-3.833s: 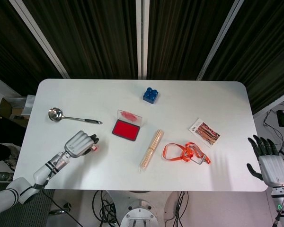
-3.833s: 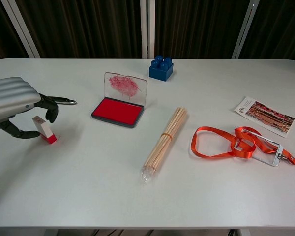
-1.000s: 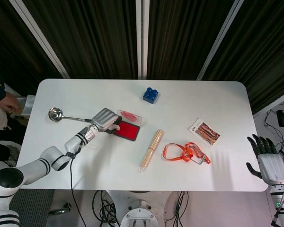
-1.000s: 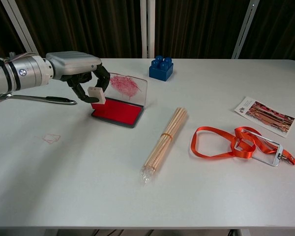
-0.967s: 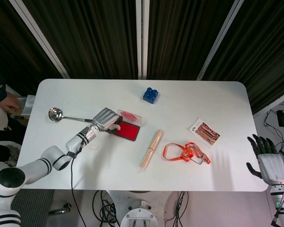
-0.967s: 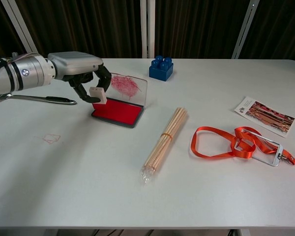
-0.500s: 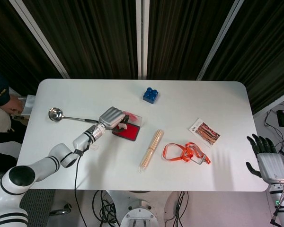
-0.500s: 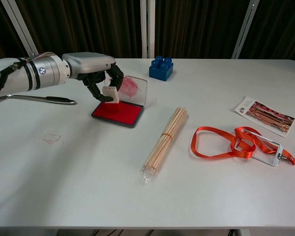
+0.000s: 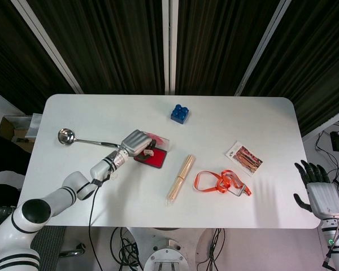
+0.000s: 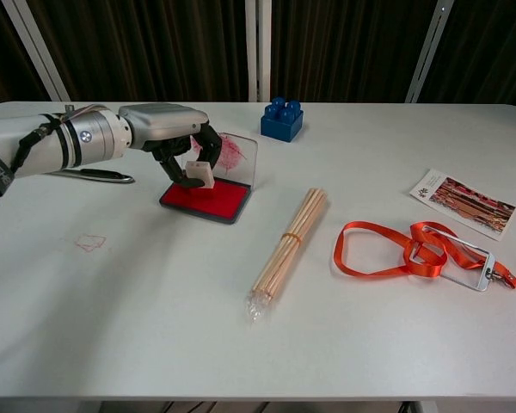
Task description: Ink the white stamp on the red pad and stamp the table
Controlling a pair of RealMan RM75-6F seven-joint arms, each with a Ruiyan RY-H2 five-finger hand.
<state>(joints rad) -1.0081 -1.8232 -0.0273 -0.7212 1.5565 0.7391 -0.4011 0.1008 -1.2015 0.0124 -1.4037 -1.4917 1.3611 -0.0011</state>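
Silver-backed with dark fingers, the left hand is curled down over the ink pad with the white stamp pinched between thumb and fingers, so it's clamped on the stamp, not loose. The stamp is a small white block, tilted a bit, sitting right over the red pad. I honestly can't tell from either view whether its bottom face is actually touching the ink or just hovering above it. In the head view the hand covers most of the pad's left side.

The pad itself is a dark tray with a bright red surface, and its clear lid stands up at the back edge, smeared with red ink.

Right hand is way off at the far right edge of the table, fingers spread apart, holding nothing.

Other stuff around: a faint red stamp mark on the table well to the left of the pad, a metal ladle behind the left forearm, a blue toy brick at the back, a bundle of wooden sticks in a clear sleeve just right of the pad, an orange lanyard with a badge holder further right, and a printed card beyond that.
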